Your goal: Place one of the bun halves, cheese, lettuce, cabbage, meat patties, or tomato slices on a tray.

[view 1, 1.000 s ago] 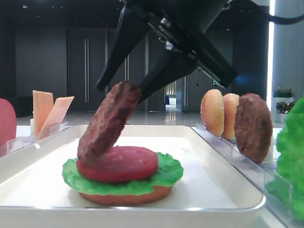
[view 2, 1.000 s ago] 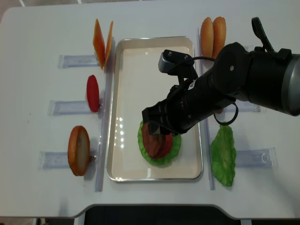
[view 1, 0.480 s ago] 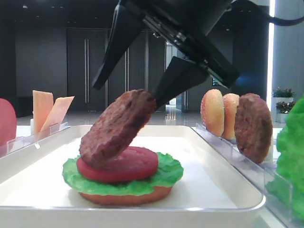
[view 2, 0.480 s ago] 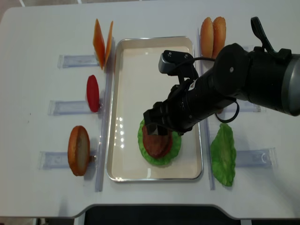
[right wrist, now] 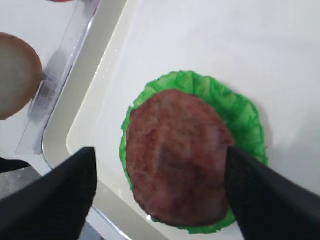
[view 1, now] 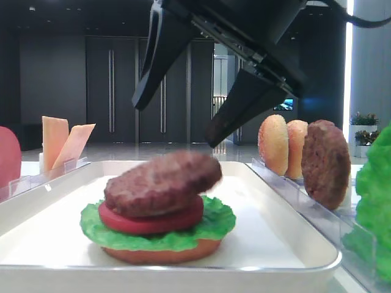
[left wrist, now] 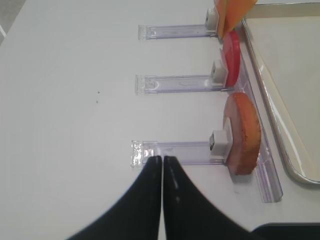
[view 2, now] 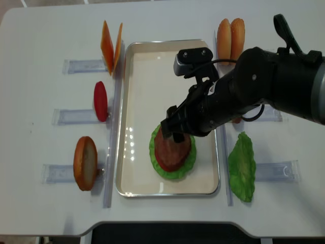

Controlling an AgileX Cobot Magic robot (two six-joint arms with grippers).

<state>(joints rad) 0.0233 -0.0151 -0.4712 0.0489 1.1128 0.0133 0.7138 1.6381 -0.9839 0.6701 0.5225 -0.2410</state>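
Observation:
On the white tray (view 2: 133,61) sits a stack: bun half (view 1: 165,253), lettuce (view 1: 217,223), tomato slice (view 1: 153,223) and a dark meat patty (view 1: 162,183) lying on top, slightly tilted. My right gripper (view 2: 175,129) hangs just above the patty (view 2: 172,150), open, with its fingers apart on either side and off the meat. In the right wrist view the patty (right wrist: 177,155) lies free between the two black fingers. My left gripper (left wrist: 162,159) is shut and empty over the bare table, beside a clear rack (left wrist: 175,150).
Clear racks flank the tray. On the left stand cheese slices (view 2: 110,46), a tomato slice (view 2: 100,100) and a bun half (view 2: 85,162). On the right are bun halves (view 2: 231,35), another patty (view 1: 325,163) and lettuce (view 2: 242,168).
The right gripper opened and let go of the patty, which tipped down from nearly upright to lie on the tomato slice. The left gripper has not moved.

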